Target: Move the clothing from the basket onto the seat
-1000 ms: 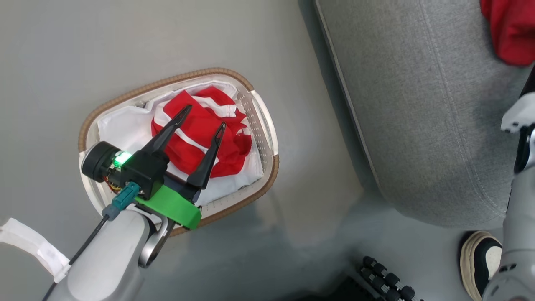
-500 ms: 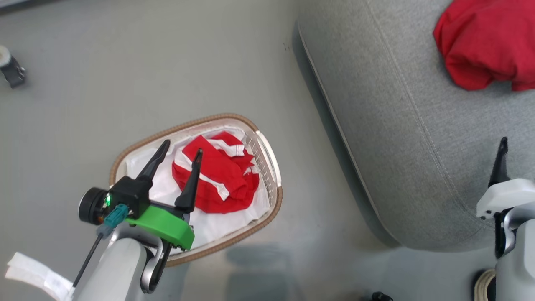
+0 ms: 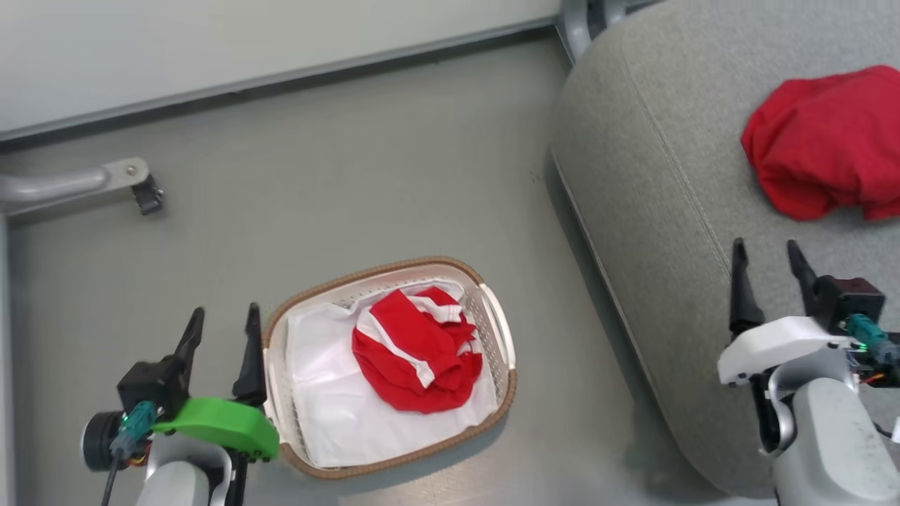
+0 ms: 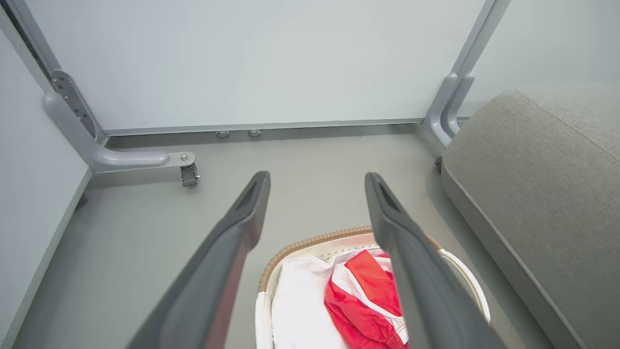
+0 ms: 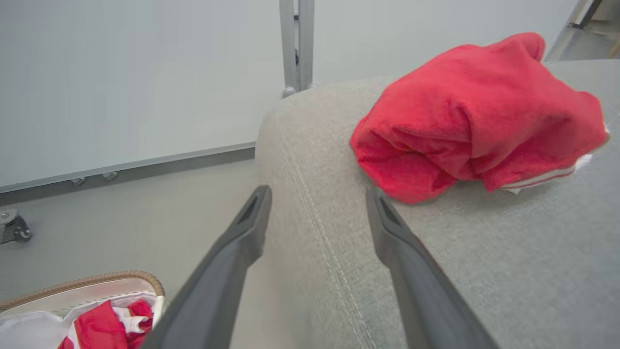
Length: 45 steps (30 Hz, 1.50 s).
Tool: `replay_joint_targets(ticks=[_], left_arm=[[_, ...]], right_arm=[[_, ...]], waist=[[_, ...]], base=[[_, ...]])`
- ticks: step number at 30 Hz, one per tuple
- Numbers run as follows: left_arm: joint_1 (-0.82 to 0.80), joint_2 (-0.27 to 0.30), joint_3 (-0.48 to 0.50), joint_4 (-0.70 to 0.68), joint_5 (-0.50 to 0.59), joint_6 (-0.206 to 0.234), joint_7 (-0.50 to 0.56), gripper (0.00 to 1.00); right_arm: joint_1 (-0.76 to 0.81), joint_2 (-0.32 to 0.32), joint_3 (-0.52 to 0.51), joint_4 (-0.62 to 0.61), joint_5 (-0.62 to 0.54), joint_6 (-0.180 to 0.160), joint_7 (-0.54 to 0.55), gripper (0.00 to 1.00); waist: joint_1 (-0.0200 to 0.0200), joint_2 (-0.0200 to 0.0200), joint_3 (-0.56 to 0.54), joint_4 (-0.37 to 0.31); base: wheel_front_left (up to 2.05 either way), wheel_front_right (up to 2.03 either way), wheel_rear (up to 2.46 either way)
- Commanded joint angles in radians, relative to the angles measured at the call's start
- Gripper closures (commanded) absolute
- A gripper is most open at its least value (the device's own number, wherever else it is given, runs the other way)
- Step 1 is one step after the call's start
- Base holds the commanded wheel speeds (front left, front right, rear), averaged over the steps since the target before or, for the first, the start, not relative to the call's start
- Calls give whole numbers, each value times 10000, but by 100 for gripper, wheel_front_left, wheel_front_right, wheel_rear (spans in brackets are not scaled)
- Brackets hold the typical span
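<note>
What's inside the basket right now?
Inside the basket, one red garment with white stripes lies bunched on a white liner sheet. Anything beneath the garment or sheet is covered.

Red garments, count two: first red garment (image 3: 415, 358) inside the basket (image 3: 383, 267), second red garment (image 3: 823, 140) well away from the basket, on the seat (image 3: 668, 211). Baskets one, seats one, white liner sheet (image 3: 330, 400) one, lying in the basket. Grippers two: left gripper (image 3: 225, 313) just beside the basket, right gripper (image 3: 764, 244) well apart from it.
</note>
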Motion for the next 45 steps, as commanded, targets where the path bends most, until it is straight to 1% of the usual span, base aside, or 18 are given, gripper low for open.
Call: replay_joint_targets(ticks=[1, 5, 10, 13, 18, 22, 27, 34, 39, 45], left_arm=[[234, -87, 293, 69, 138, 10, -5, 0], [492, -246, 1057, 176, 383, 3, -3, 0], [818, -377, 1859, 195, 727, -3, -4, 0], [1057, -471, 2143, 78, 915, -10, -4, 0], [1516, -555, 2418, -274, 1039, -21, -4, 0], [1788, -585, 2322, -507, 1064, -27, -4, 0], [2025, -581, 1984, -478, 783, -30, -4, 0], [2050, -584, 1686, -388, 709, -32, -4, 0], [1602, -582, 1071, -251, 631, -33, -4, 0], [1059, -581, 222, 62, 479, -34, -1, 0]], right_arm=[[162, -23, 336, -77, 92, -14, -20, 0], [345, -38, 897, -269, 368, -14, -20, 0], [532, -36, 1699, -461, 552, -14, -20, 0], [739, -42, 2315, -537, 599, -14, -20, 0], [1135, -38, 2880, -622, 694, -14, -20, 0], [1478, -44, 2875, -701, 820, -14, -20, 0], [1797, -54, 3125, -657, 825, -14, -19, 0], [1687, -36, 3189, -664, 857, -14, -19, 0], [1353, -36, 2955, -900, 1039, -14, -19, 0], [727, -33, 2930, -1414, 1123, -14, -19, 0]], waist=[[1, 0, -766, 729], [1, 0, -1106, 1049], [1, 0, -1459, 1262], [1, 0, -1729, 1316], [1, 0, -2084, 1341], [1, 0, -2247, 1337], [1, 0, -2319, 1290], [1, 0, -2172, 1232], [1, 0, -1524, 1183], [1, 0, -456, 786]], base=[[0, 0, 0], [0, 0, 0], [0, 0, 0], [0, 0, 0], [0, 0, 0], [0, 0, 0], [0, 0, 0], [0, 0, 0], [0, 0, 0], [0, 0, 0]])
